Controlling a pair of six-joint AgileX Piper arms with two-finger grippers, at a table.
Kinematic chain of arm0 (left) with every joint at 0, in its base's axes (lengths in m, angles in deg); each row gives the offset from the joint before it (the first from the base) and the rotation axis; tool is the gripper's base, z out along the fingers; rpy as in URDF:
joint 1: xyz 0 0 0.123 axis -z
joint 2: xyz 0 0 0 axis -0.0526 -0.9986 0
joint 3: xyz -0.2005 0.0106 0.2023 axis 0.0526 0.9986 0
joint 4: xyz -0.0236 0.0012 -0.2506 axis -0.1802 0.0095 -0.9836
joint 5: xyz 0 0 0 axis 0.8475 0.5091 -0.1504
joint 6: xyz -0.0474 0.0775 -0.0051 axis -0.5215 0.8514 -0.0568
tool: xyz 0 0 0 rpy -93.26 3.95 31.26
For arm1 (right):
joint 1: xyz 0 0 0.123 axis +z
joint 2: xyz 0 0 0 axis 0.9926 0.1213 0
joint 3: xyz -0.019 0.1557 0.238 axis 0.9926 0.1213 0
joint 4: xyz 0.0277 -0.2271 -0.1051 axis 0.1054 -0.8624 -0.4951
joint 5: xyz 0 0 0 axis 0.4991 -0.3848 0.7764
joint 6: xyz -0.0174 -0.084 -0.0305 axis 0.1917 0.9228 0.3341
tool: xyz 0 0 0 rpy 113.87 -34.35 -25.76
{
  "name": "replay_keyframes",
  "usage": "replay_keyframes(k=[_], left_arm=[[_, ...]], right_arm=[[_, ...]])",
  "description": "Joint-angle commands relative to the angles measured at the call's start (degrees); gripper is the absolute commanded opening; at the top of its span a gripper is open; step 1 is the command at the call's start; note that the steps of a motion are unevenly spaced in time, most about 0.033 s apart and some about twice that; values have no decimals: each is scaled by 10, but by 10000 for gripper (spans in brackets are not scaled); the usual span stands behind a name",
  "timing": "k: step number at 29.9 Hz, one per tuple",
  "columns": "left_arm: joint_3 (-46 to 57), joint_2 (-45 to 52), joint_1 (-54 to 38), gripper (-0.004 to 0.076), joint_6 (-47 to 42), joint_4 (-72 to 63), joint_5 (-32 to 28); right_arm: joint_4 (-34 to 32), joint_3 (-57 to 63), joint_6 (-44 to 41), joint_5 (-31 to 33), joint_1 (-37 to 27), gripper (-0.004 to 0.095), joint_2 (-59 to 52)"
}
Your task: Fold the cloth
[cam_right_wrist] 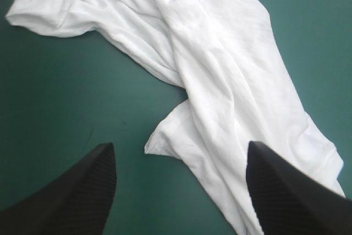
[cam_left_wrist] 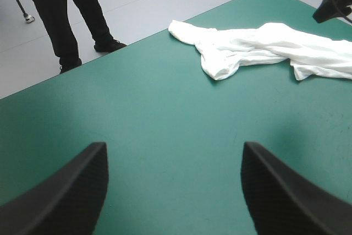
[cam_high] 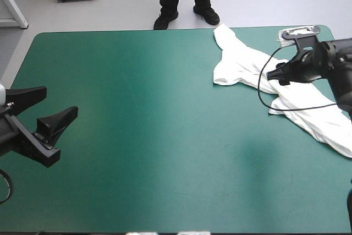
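In the high view, the T-shirt (cam_high: pixel 239 64) runs off the right edge, and the right end effector (cam_high: pixel 273 75) covers part of its middle. In the right wrist view its outline is cut off on several sides, so the hem probably lies out of frame.

My right gripper (cam_right_wrist: pixel 180 143) has matt, finely textured fingers (cam_right_wrist: pixel 66 202); the T-shirt (cam_right_wrist: pixel 220 53) at twelve o'clock is wrinkled cloth, the teal-green cover (cam_right_wrist: pixel 71 97) smooth.
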Motion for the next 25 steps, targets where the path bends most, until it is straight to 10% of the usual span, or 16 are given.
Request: replay_keyframes(k=[1,25], left_arm=[[-14,-16,3,505,-7,-15,-15],[-14,-70,3,503,-29,-14,-10]], right_arm=[[-8,-67,-14,-28,-26,639,57],[76,-203,13,-48,-73,578,374]])
